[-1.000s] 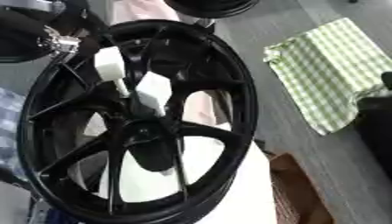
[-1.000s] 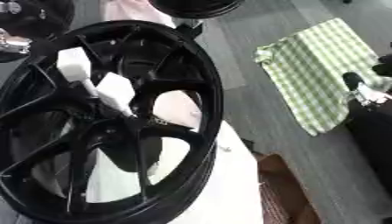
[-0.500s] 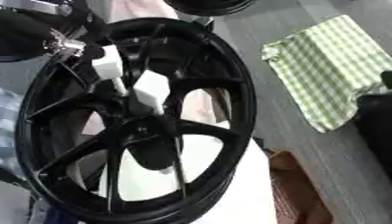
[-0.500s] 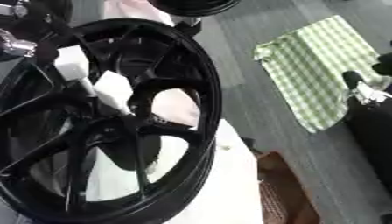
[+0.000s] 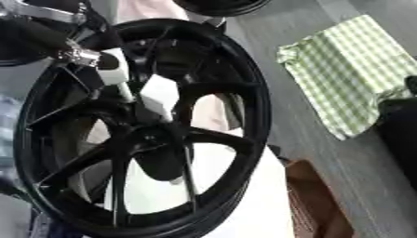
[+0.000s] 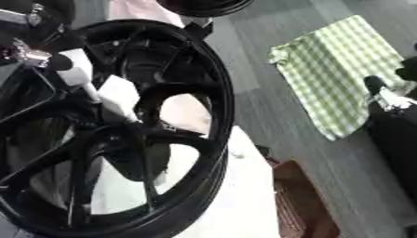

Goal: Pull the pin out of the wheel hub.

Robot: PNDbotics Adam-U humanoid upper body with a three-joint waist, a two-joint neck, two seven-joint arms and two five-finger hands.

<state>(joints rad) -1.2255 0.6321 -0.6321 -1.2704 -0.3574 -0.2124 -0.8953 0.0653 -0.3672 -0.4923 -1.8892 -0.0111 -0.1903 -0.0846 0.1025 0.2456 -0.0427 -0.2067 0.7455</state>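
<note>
While the black wheel (image 5: 138,130) stands tilted on the white table (image 5: 244,204), the left hand (image 5: 61,44) comes in from the upper left, black with silver joints, right at the rim. Fingers look curled toward the white block (image 5: 114,69) at the pin's outer end, touching it; whether they actually close round it — cannot tell. Pin (image 5: 126,90) runs down-right from the hand into the wheel; a second white block (image 5: 159,95) sits just above the hub (image 5: 155,137). Green checked cloth (image 5: 358,69) lies on the grey floor, well right of the hand. Right hand partly visible at the far right edge.
</note>
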